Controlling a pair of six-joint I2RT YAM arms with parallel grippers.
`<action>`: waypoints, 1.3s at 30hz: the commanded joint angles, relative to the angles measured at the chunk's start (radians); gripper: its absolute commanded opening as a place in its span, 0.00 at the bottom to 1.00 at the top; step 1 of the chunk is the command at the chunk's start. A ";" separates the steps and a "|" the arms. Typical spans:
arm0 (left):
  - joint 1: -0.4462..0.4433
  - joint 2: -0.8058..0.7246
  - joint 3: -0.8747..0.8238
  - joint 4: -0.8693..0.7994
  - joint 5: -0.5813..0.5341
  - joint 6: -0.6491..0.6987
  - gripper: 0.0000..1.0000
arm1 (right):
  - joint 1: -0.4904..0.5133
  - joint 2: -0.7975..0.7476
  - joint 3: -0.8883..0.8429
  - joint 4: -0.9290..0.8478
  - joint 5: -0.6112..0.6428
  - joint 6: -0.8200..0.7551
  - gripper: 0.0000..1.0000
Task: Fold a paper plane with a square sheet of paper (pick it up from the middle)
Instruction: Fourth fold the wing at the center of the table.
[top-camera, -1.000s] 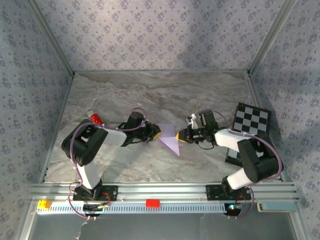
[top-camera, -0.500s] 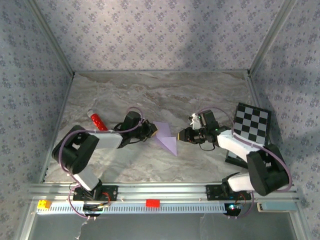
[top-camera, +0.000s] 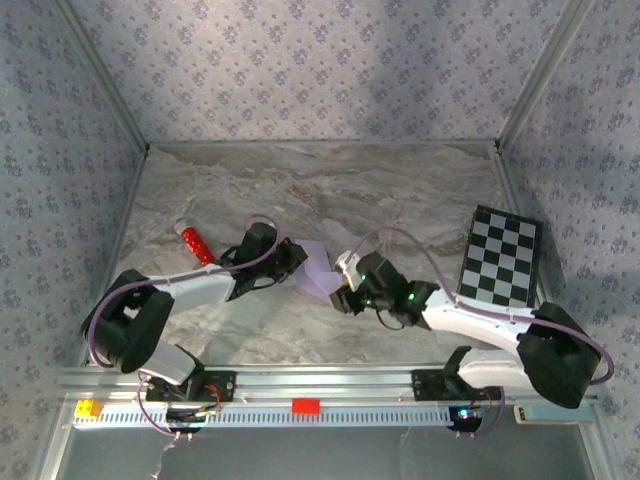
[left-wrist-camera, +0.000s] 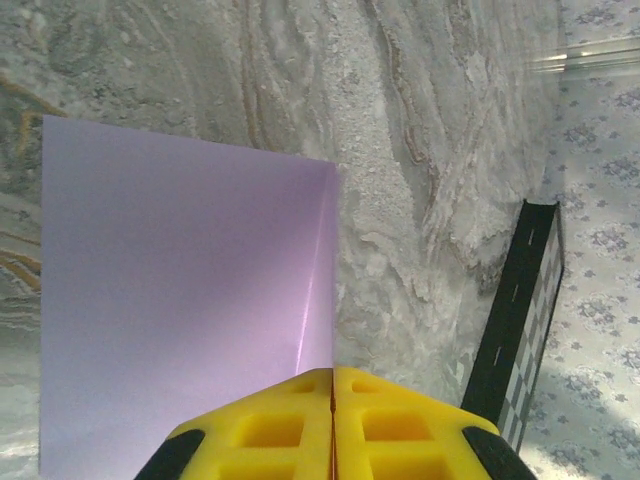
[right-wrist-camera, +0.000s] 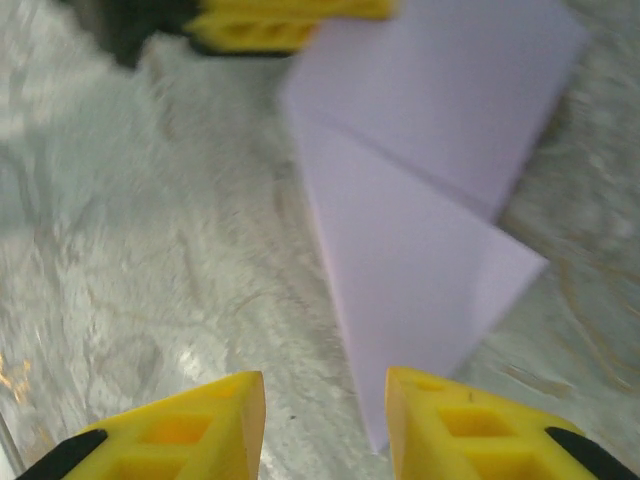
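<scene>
Folding is judged partway: the square sheet of paper, creased into flaps, is pinched mid table by the closed left claw; the right claw is held open beside it.

We count two grippers, a left gripper and a right gripper, one folded lilac sheet of paper, one red cylinder, one checkered board, one small yellow block, one small red block, one marble table
</scene>
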 joint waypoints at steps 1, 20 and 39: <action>-0.012 -0.023 0.006 -0.036 -0.029 0.006 0.09 | 0.083 0.010 -0.046 0.167 0.250 -0.168 0.38; -0.019 0.018 0.043 -0.040 -0.018 0.002 0.09 | 0.169 0.253 0.032 0.217 0.452 -0.189 0.37; -0.020 0.017 0.053 -0.061 -0.021 0.001 0.14 | 0.198 0.313 0.041 0.204 0.526 -0.145 0.21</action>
